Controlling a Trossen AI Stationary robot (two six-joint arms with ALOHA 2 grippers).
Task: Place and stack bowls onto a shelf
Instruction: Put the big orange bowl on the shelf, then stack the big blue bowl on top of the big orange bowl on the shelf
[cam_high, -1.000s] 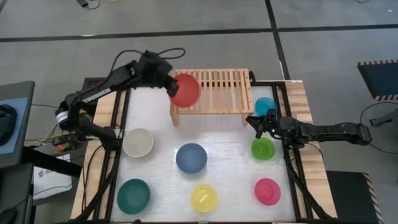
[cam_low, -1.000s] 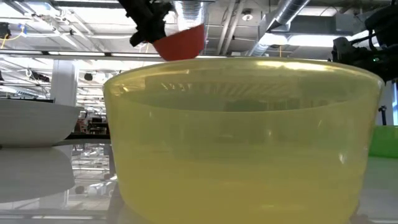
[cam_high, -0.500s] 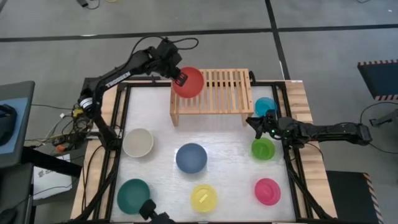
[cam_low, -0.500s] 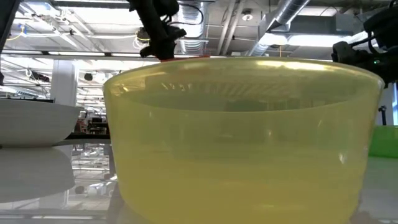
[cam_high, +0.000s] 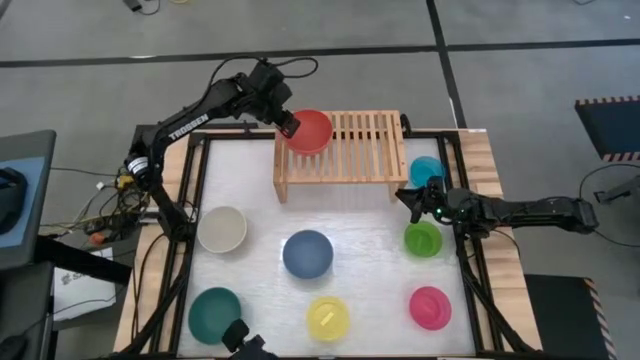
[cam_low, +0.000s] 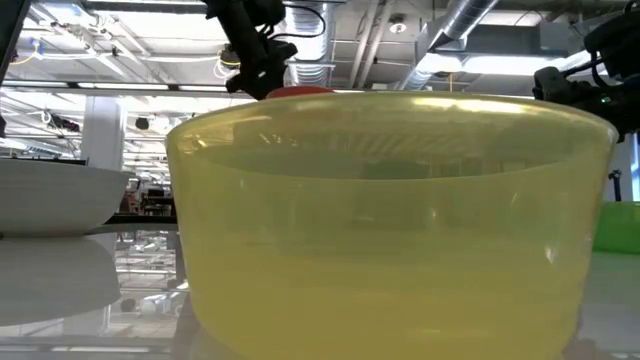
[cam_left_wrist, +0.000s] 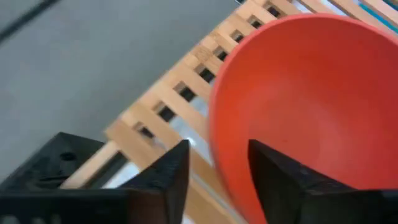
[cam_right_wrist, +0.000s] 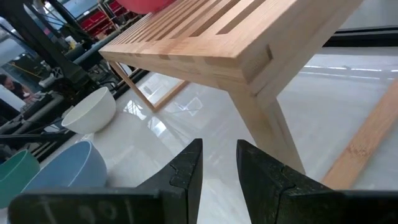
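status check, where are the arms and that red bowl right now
Left gripper letting go of red bowl, over the shelf's left end. Right gripper idle, jaws open, between cyan bowl and lime bowl. Rest of shelf top bare.

Eight bowls (cam_high: 307, 254), one shelf (cam_high: 360, 150).

round red plastic bowl (cam_left_wrist: 298, 106) looked smooth, satin; slatted light-wood shelf (cam_high: 355, 145) matt; white table top (cam_high: 370, 250) glossy, reflective.

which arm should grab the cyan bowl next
Right. Its gripper hangs empty just beside the cyan bowl, while the left gripper is across the table, letting go of the red bowl on the shelf.
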